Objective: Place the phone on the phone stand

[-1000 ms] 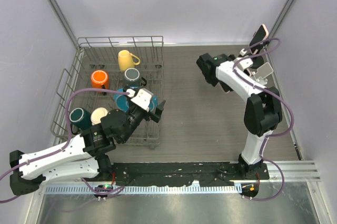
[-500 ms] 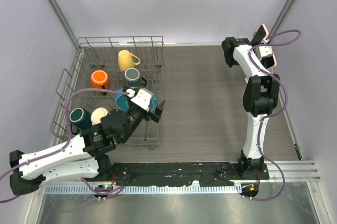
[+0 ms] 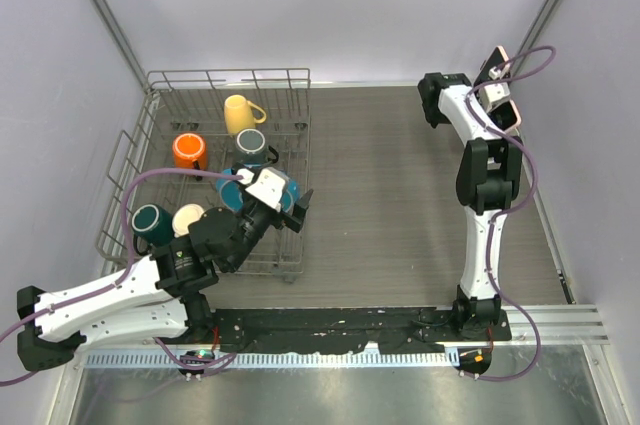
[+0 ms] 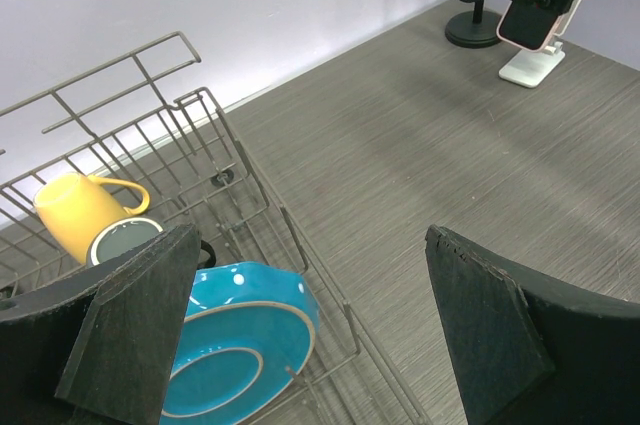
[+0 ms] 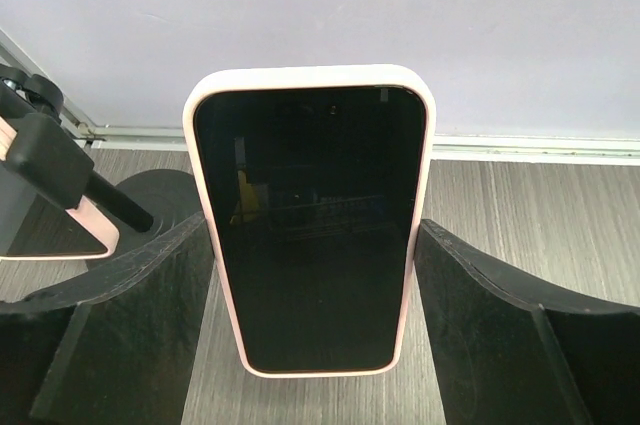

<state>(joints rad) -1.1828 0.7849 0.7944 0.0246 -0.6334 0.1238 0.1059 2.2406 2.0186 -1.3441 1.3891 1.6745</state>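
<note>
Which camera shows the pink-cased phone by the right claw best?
The right wrist view: the phone is large, centred, dark screen and pink case fully visible. The left wrist view shows it small and distant at the top edge. The top view shows only a pinkish sliver.

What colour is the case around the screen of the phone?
Pale pink, framing a black screen. The right wrist view shows the phone best.

pink-cased blk phone [image 5: 310,235], blk stand [image 4: 470,35], yellow mug [image 3: 238,112], orange mug [image 3: 187,151]
</note>
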